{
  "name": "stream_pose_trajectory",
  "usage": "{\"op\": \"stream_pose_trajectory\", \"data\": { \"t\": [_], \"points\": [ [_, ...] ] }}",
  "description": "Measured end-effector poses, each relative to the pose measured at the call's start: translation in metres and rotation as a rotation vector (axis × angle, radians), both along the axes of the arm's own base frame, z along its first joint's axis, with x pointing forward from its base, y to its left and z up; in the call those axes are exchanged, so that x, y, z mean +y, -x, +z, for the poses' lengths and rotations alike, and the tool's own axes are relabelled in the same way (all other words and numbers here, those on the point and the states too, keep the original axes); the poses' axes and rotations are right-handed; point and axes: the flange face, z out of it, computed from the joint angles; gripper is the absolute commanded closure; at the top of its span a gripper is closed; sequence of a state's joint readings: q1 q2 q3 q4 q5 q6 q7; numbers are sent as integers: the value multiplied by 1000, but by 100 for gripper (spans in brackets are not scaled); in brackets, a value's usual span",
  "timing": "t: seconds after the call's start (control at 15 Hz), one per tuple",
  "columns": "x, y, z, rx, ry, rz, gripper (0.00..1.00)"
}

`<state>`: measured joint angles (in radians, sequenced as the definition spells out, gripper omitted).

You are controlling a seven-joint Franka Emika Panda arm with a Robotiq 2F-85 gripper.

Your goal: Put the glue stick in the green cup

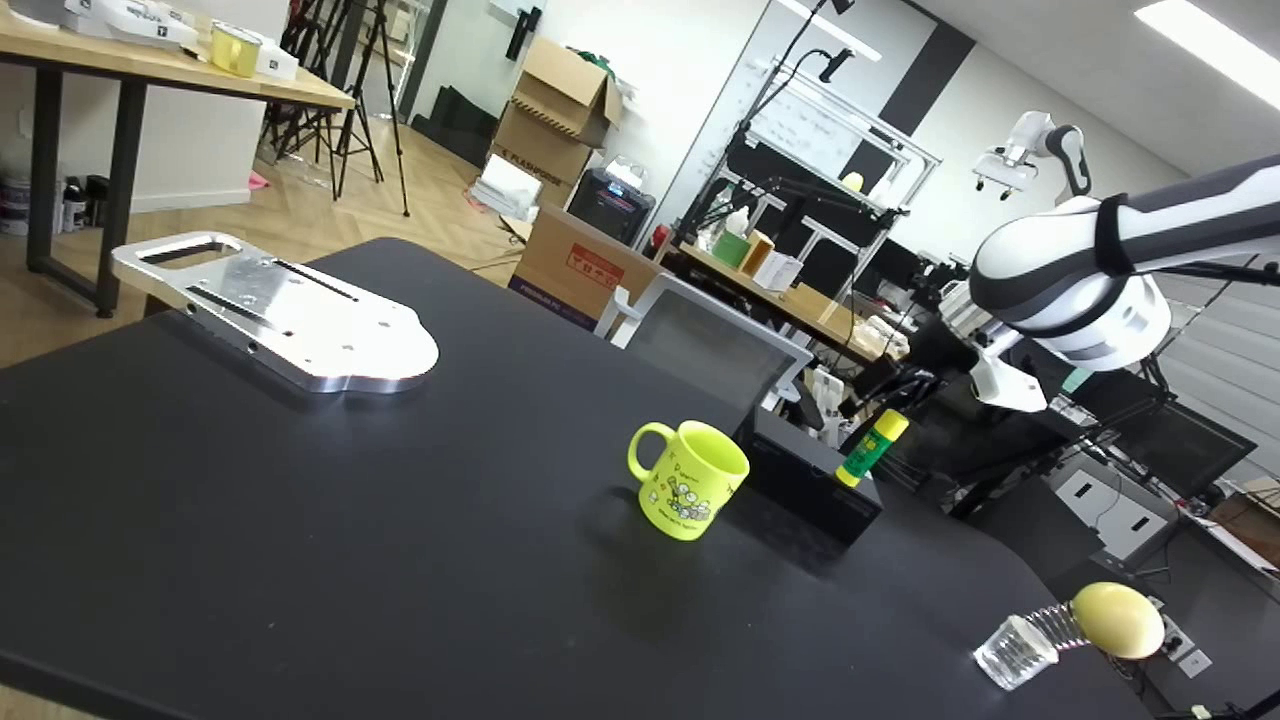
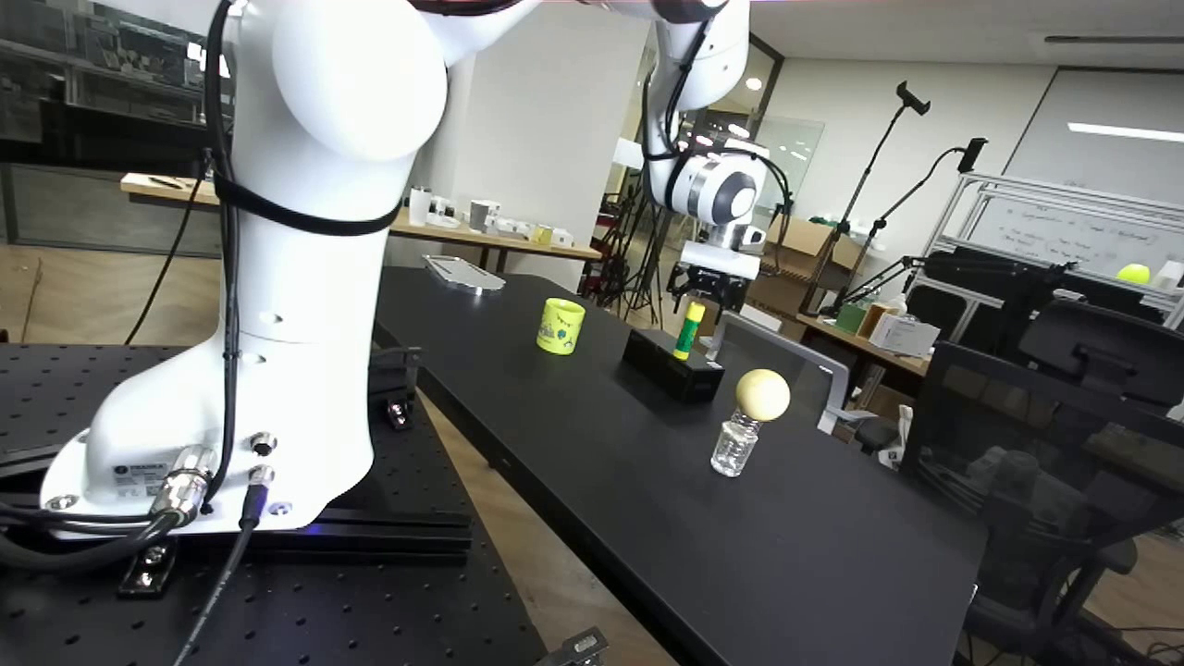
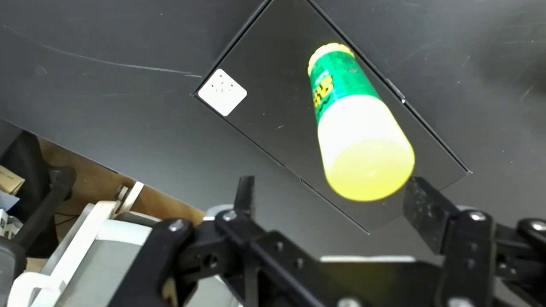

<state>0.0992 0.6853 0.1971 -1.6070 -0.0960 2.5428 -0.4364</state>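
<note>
Can make out the gripper [image 3: 335,204] along the bottom of the wrist view, with its 2 black fingers [image 3: 428,215] spread wide and holding nothing. Find the glue stick [image 3: 356,123] to the upper right of centre in that frame, standing upright on a black box [image 3: 281,115], with its yellow cap [image 3: 369,153] toward the camera. Cannot judge contact or gap between the cap and the fingertip at the right. See a white square patch [image 3: 222,92] at the box's left corner, upper left of centre. Turning to an exterior view, spot the green cup [image 1: 690,485] just below and right of centre, upright on a black table [image 1: 350,560], with its handle [image 1: 635,455] toward the left, near the box. Notice, at the lower right, a yellow ball [image 1: 1118,620] on a coiled spring [image 1: 1055,627] above a clear base [image 1: 1015,652]; at the upper left, a silver metal plate [image 1: 290,320]; behind the table, near the middle, a mesh chair [image 1: 700,345].
</note>
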Motion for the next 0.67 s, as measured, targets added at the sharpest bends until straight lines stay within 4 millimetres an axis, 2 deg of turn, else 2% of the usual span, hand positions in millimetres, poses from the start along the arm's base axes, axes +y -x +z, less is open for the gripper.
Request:
{"op": "stream_pose_trajectory", "data": {
  "t": [0.27, 0.33, 0.4, 0.47, 0.67],
  "points": [
    [-1, -3, -7, 49, 11, -3, 69],
    [-2, -4, -7, 59, 15, -4, 25],
    [-2, -5, -6, 71, 19, -4, 29],
    [-3, -5, -6, 81, 23, -4, 29],
    [-4, -4, -6, 123, 37, -3, 10]
  ]
}}
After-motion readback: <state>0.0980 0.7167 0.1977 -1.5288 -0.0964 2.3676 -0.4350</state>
